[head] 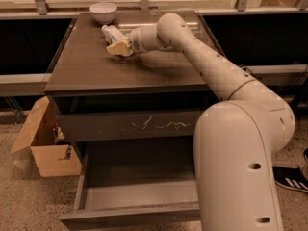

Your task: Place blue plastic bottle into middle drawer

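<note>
The blue plastic bottle (110, 32) lies on its side on the dark cabinet top (96, 69), near the back, just in front of the white bowl. My gripper (118, 47) is at the bottle's near end, touching or right against it, with the arm reaching in from the right. The middle drawer (139, 196) is pulled out low at the front; its grey floor is bare and its plain front (125, 219) faces the camera. My arm's big lower link hides the drawer's right part.
A white bowl (103, 12) stands at the back of the cabinet top. The drawer with the scratched front (130, 125) above is shut. An open cardboard box (43, 146) stands on the floor at the left. A shoe (291, 178) is at the right.
</note>
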`<move>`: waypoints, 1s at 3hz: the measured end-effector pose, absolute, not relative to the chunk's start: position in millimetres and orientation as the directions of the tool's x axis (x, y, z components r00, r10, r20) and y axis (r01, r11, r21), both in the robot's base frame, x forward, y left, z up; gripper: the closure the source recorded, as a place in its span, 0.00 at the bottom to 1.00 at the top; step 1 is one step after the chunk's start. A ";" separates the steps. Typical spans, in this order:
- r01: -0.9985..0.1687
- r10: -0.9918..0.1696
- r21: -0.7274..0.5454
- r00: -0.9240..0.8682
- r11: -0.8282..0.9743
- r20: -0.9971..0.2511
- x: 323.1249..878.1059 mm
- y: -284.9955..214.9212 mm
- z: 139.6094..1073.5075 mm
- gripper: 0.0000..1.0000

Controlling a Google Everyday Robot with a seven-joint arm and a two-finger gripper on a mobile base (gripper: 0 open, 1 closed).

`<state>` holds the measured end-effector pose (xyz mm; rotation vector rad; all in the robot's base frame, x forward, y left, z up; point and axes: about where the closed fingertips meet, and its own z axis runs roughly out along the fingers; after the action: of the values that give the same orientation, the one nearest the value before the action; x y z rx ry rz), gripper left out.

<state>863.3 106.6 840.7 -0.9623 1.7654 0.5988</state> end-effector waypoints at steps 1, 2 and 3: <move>-0.827 -0.333 -0.035 -0.187 0.561 -0.924 863.3 106.6 840.7 0.73; -0.847 -0.351 -0.123 -0.078 0.517 -0.933 854.0 97.2 881.0 1.00; -0.864 -0.370 -0.207 0.026 0.459 -0.929 840.1 91.4 917.9 1.00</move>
<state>840.1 91.4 917.9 -1.1108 1.5664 0.5407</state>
